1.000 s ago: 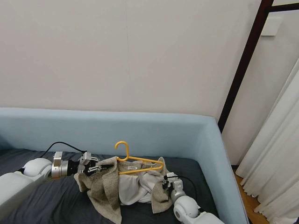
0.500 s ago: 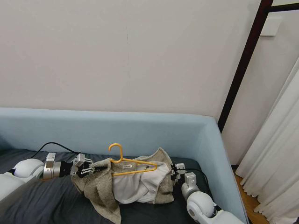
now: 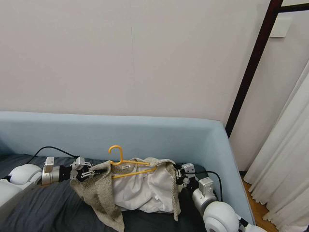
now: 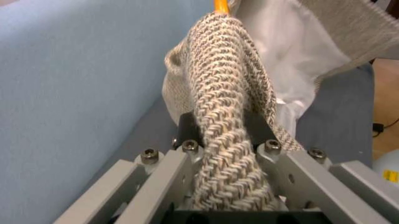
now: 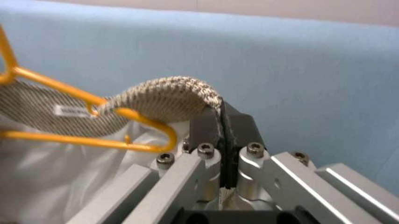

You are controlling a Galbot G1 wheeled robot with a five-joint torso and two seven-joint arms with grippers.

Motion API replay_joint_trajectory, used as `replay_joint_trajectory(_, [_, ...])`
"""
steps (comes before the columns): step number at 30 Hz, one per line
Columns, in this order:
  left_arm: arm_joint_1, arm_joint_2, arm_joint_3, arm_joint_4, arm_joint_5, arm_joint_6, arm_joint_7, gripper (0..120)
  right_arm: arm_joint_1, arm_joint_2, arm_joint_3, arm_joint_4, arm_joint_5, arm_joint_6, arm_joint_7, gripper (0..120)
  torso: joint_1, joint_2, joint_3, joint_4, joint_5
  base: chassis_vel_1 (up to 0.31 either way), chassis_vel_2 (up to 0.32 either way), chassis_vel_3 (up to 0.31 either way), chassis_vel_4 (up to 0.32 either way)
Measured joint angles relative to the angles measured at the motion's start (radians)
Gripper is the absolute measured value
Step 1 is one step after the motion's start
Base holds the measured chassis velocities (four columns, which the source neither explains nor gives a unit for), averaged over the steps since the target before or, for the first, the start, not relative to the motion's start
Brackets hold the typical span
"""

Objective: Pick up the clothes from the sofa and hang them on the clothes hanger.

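A beige knit cardigan [image 3: 104,191] with a white lining hangs spread on a yellow hanger [image 3: 126,164], held just above the dark sofa seat. My left gripper [image 3: 81,170] is shut on the cardigan's left shoulder; the knit [image 4: 225,116] is pinched between its pads. My right gripper [image 3: 177,174] is shut on the right shoulder, where the knit edge [image 5: 168,99] is held out beyond the bare end of the hanger [image 5: 93,140]. The hanger's hook points up in front of the backrest.
The light blue sofa backrest [image 3: 159,137] runs behind the garment and its arm [image 3: 231,179] closes off the right side. A dark door frame [image 3: 248,72] and white curtains [image 3: 289,159] stand to the right. A pale wall fills the background.
Both grippers have pulled apart, the left going left and the right going right and up. The cardigan has been stretched out flat on the hanger, which shifted left.
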State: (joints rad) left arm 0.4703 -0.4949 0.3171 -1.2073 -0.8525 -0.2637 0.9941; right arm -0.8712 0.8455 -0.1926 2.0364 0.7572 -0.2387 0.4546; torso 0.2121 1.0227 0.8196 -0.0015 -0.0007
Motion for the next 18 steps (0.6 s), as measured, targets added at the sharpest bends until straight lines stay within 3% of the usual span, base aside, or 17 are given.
replay_joint_trajectory(9, [-0.058,-0.053,0.057,0.035,0.015,0.004,-0.034,8,0.001,-0.057,0.027,0.096,0.059,-0.022,0.014,0,0.0,0.0,0.0,0.0004,-0.0001,0.0,0.0,0.0,0.0])
replay_joint_trajectory(14, [-0.114,-0.112,0.107,0.052,0.013,0.012,-0.048,8,-0.007,-0.077,0.021,0.145,0.07,-0.028,0.013,0,0.0,0.0,0.0,0.0002,0.0003,0.0,0.0,0.0,0.0])
replay_joint_trajectory(18, [-0.177,-0.201,0.156,0.095,0.016,0.013,-0.066,8,-0.004,-0.109,0.029,0.208,0.103,-0.044,0.019,0,0.0,0.0,0.0,0.0,-0.0002,0.0,0.0,0.0,0.0])
